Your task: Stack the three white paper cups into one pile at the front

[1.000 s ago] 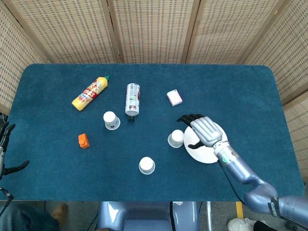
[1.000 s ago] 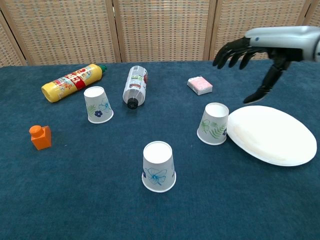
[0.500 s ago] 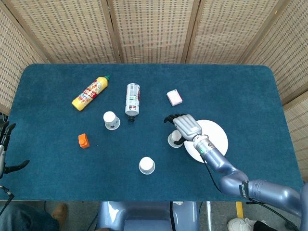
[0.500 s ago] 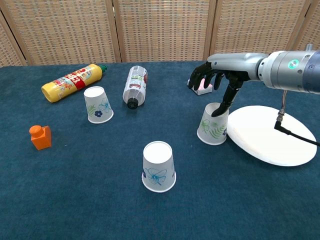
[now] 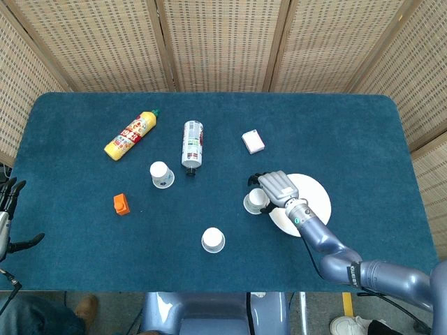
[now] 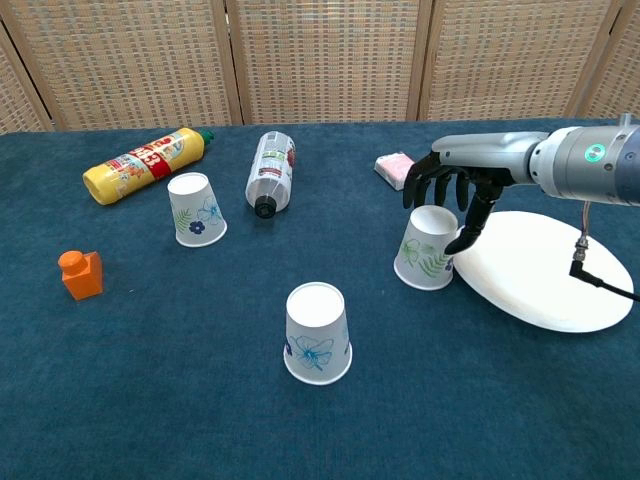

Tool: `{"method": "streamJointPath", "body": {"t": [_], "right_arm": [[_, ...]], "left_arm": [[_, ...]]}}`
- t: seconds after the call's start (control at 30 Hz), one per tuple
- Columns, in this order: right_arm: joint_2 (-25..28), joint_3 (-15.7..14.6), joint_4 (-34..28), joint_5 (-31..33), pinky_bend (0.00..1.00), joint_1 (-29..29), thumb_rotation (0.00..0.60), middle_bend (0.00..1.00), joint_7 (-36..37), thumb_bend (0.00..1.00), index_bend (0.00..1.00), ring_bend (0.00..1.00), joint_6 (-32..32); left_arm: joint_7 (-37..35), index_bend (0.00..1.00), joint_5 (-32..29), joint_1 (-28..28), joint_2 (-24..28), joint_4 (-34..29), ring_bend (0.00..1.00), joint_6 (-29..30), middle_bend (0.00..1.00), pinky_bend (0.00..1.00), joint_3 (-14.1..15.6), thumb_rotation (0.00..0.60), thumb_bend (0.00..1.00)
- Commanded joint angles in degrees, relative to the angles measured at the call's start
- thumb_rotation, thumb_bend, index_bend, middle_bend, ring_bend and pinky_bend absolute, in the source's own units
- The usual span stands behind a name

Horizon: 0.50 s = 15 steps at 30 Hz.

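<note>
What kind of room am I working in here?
Probably a staged test area, not a home: a table with a blue cloth, woven folding screens closing it in, and unrelated items laid out, such as a yellow bottle and paper cups.

The blue-clothed table carried three upside-down paper cups: one at six o'clock, one toward nine, one toward four just beside a white plate. A yellow bottle lay at ten, a clear bottle at eleven, what looked like a pink pack at one, and an orange block at eight.
</note>
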Motion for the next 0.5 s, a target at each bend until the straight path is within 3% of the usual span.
{"method": "streamJointPath", "body": {"t": [0.03,0.17,0.33,0.5], "right_arm": [[-0.4,-0.3,0.5,-0.1,0.53,-0.1,0.6,0.49,0.7,0.32,0.42,0.46,0.3],[-0.9,-0.1,1.0,-1.4,0.58,-0.5,0.6,0.56,2.8,0.37,0.51,0.53,0.8],[-0.9,0.2,0.9,-3.2,0.59,-0.9,0.6,0.56,5.4,0.4,0.52,0.54,1.2],[1.7,1.7,-3.2,-4.6,0.58,-1.4,0.6,0.56,8.4,0.41,0.52,0.54,1.9]], "left_arm": [[-0.1,0.0,0.0,0.0,0.0,0.0,0.0,-0.1,0.0,0.0,-0.1,0.6,0.0],[0.0,0.0,0.4,0.1,0.0,0.0,0.0,-0.1,0.0,0.0,0.0,0.6,0.0],[0.1,0.0,0.7,0.2,0.0,-0.1,0.0,-0.2,0.0,0.0,0.0,0.6,0.0],[-0.1,0.0,1.0,0.3,0.1,-0.1,0.0,-0.2,0.0,0.0,0.0,0.6,0.0]]}}
